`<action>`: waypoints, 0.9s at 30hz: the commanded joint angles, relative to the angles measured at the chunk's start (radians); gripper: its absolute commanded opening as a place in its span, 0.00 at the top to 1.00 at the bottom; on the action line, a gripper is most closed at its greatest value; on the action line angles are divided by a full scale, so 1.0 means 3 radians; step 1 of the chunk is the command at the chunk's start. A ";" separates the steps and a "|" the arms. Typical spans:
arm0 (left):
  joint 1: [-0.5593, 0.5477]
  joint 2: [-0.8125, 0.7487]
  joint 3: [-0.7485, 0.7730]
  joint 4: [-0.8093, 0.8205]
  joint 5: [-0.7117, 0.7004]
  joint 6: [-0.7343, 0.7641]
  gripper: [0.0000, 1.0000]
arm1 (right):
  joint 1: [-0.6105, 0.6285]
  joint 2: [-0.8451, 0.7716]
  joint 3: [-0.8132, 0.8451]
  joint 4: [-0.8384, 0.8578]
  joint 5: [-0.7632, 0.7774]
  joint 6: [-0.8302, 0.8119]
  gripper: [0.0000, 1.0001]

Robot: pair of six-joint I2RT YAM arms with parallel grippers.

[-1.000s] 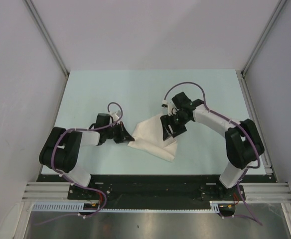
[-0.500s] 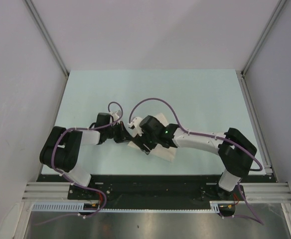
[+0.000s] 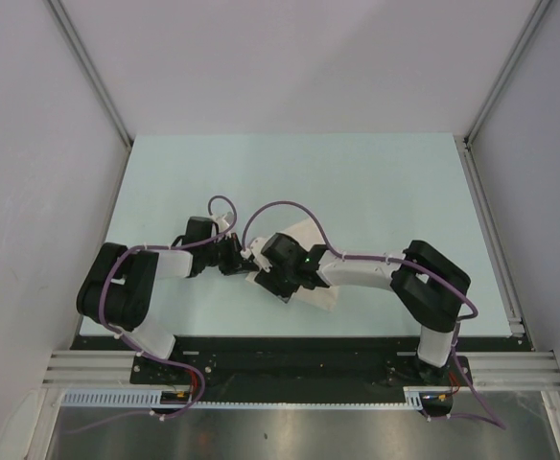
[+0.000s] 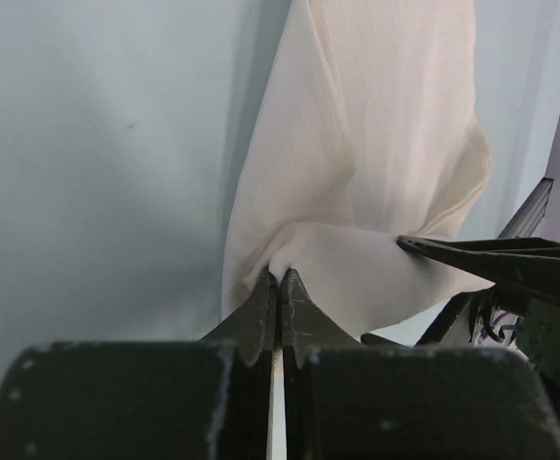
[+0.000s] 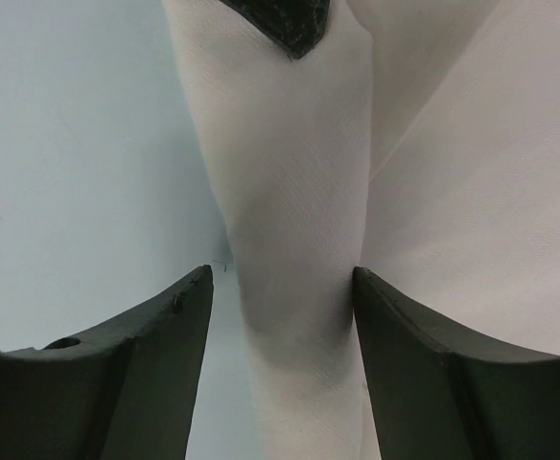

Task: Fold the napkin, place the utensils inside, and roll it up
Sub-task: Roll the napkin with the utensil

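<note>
Nearest the left wrist camera, the left gripper (image 4: pixel 278 280) is seen pressed together on a corner of the napkin (image 4: pixel 357 153). The white cloth is pinched between its tips and spreads away toward the top of the frame. In the right wrist view, the right gripper (image 5: pixel 282 287) is shown with its jaws held apart. A raised fold of the cloth is straddled between them and runs up the middle of the frame. The fold is touched by the finger at lower right, while a thin gap is left beside the finger at lower left. Farther along that fold, a dark tip is laid on the cloth at the top edge. From the top view, both grippers are found meeting at the centre of the pale table (image 3: pixel 357 182). The napkin is spread under the right wrist, and the pinched corner lies at its left end.
</note>
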 commanded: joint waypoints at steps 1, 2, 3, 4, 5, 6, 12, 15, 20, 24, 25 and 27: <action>0.0034 0.0065 0.0074 -0.0051 -0.0265 0.0200 1.00 | -0.0056 0.0135 0.0076 0.0063 0.0021 0.0009 0.37; 0.0039 0.0065 0.0100 -0.0056 -0.0255 0.0200 1.00 | -0.0072 0.0155 0.0071 0.0063 0.0000 0.0019 0.39; 0.0034 0.0075 0.0115 -0.0056 -0.0240 0.0200 1.00 | -0.0112 0.0160 0.0066 0.0063 -0.0030 0.0029 0.40; 0.0034 0.0075 0.0120 -0.0056 -0.0235 0.0194 1.00 | -0.0128 0.0160 0.0066 0.0058 -0.0116 0.0034 0.41; 0.0034 0.0075 0.0136 -0.0051 -0.0230 0.0199 1.00 | -0.0148 0.0171 0.0066 0.0027 -0.0138 0.0035 0.45; 0.0034 0.0075 0.0141 -0.0046 -0.0225 0.0189 1.00 | -0.0194 0.0196 0.0086 0.0007 -0.0300 0.0035 0.48; 0.0084 -0.0057 0.0207 -0.0071 -0.0311 0.0143 0.57 | -0.0399 0.0303 0.0193 -0.0259 -0.1343 0.0045 0.62; 0.0141 -0.0226 0.0248 -0.0102 -0.0393 0.0128 0.43 | -0.0527 0.0411 0.0290 -0.0407 -0.1844 0.0086 0.64; 0.0182 -0.0456 0.0182 -0.0158 -0.0516 0.0153 0.36 | -0.0711 0.0681 0.0505 -0.0586 -0.2668 0.0132 0.67; 0.0187 -0.0559 0.0024 -0.0133 -0.0496 0.0189 0.35 | -0.0818 0.0886 0.0674 -0.0704 -0.3200 0.0137 0.68; 0.0187 -0.0579 -0.0022 -0.0108 -0.0470 0.0194 0.35 | -0.0834 0.0937 0.0709 -0.0745 -0.3383 0.0127 0.68; 0.0187 -0.0641 -0.0140 -0.0046 -0.0414 0.0184 0.34 | -0.0880 0.1055 0.0791 -0.0821 -0.3563 0.0111 0.68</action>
